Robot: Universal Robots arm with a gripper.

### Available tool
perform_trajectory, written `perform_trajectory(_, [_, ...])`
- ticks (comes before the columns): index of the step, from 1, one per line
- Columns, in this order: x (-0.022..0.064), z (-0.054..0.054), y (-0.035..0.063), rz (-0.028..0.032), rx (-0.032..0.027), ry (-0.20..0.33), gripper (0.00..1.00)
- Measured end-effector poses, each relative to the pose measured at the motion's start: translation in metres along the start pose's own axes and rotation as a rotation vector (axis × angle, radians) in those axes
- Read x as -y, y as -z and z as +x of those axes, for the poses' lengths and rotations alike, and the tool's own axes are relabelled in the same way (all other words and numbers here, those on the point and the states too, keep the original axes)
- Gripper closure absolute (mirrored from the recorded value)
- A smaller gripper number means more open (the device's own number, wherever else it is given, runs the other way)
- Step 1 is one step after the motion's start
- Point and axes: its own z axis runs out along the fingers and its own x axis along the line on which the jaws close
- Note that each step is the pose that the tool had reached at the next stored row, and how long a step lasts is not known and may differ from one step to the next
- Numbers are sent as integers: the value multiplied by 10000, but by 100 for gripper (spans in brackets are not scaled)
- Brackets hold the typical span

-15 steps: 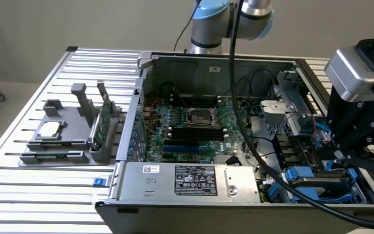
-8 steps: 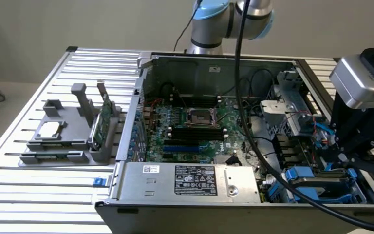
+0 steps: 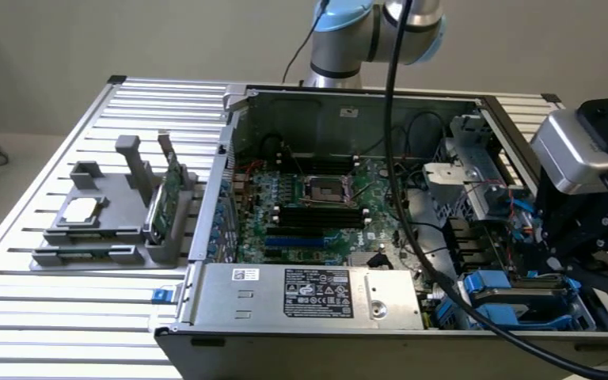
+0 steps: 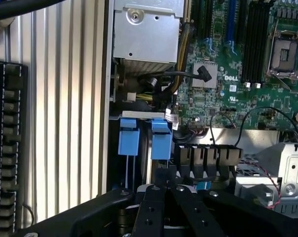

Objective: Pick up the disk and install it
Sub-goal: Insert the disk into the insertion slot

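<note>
The open computer case (image 3: 347, 99) lies on a slatted table. In its drive bay at the exterior view's right, two bright blue carrier ends stand side by side. I take the one nearest my fingertips as the disk (image 4: 161, 140) (image 3: 491, 286); its metal body is hidden in the bay. My gripper (image 4: 169, 183) (image 3: 557, 253) hangs over this bay, with its black fingers (image 4: 154, 207) pressed together right at the edge of that blue carrier. I cannot tell whether they touch it. Nothing shows between the fingers.
The silver power supply (image 3: 304, 293) fills the case's front beside the bay. A black cable (image 3: 399, 182) hangs across the motherboard (image 3: 315, 214). At the exterior view's left, a grey fixture (image 3: 93, 237) holds a small silver chip (image 3: 82, 210) and a green card (image 3: 167, 198).
</note>
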Motion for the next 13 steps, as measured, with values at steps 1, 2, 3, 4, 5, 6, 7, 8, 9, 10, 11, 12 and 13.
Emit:
perform_trajectory(1, [2, 2, -18, 3, 0, 3, 89])
perform_trajectory(2, [4, 5, -36, 5, 0, 8, 89])
perform_trajectory(3, [7, 7, -53, 8, -1, 12, 89])
perform_trajectory(4, [9, 9, -71, 11, 0, 16, 89])
perform_trajectory(5, [12, 12, -92, 15, 2, 22, 89])
perform_trajectory(6, [15, 15, -110, 19, 2, 28, 89])
perform_trajectory(7, [19, 17, -127, 22, 0, 34, 89])
perform_trajectory(8, [23, 20, -145, 25, -1, 40, 89])
perform_trajectory(9, [27, 22, -163, 28, 0, 46, 89])
perform_trajectory(10, [31, 25, -180, 31, -1, 51, 89])
perform_trajectory(11, [36, 27, -200, 34, 0, 58, 89])
perform_trajectory(12, [40, 30, -218, 37, 0, 64, 89])
perform_trajectory(13, [45, 32, -235, 39, 0, 71, 89])
